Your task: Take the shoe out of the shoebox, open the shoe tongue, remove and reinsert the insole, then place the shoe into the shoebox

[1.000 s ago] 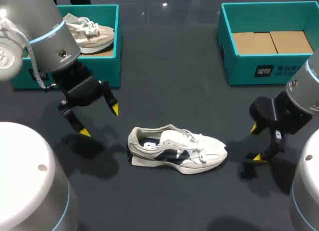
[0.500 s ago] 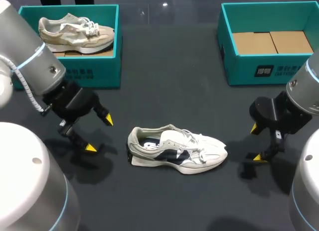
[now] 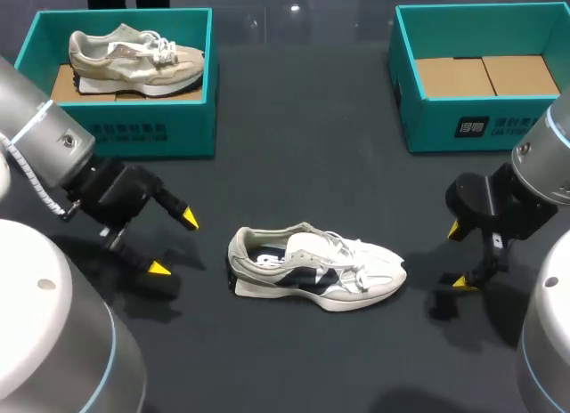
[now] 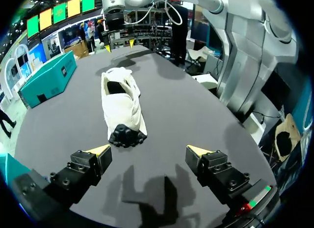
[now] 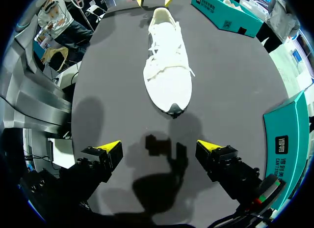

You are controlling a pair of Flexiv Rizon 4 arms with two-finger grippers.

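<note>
A white and navy shoe point(image 3: 316, 272) lies on its sole in the middle of the dark table, toe to the right, heel to the left. My left gripper point(image 3: 174, 244) hovers open just left of the heel; in the left wrist view the shoe point(image 4: 122, 106) lies ahead of the open left gripper point(image 4: 149, 152), heel nearest. My right gripper point(image 3: 458, 255) stands open to the right of the toe; in the right wrist view the shoe point(image 5: 168, 71) lies ahead of the right gripper point(image 5: 159, 148), toe nearest. A teal shoebox point(image 3: 450, 124) at back right holds only cardboard.
A second teal shoebox point(image 3: 169, 128) at back left holds a beige shoe point(image 3: 135, 59). The right arm's base point(image 3: 543, 351) fills the front right corner and the left arm's base point(image 3: 53, 342) the front left.
My left arm has drawn back to the left and lowered, its gripper now turned toward the shoe's heel. The shoe and the right arm have not moved.
</note>
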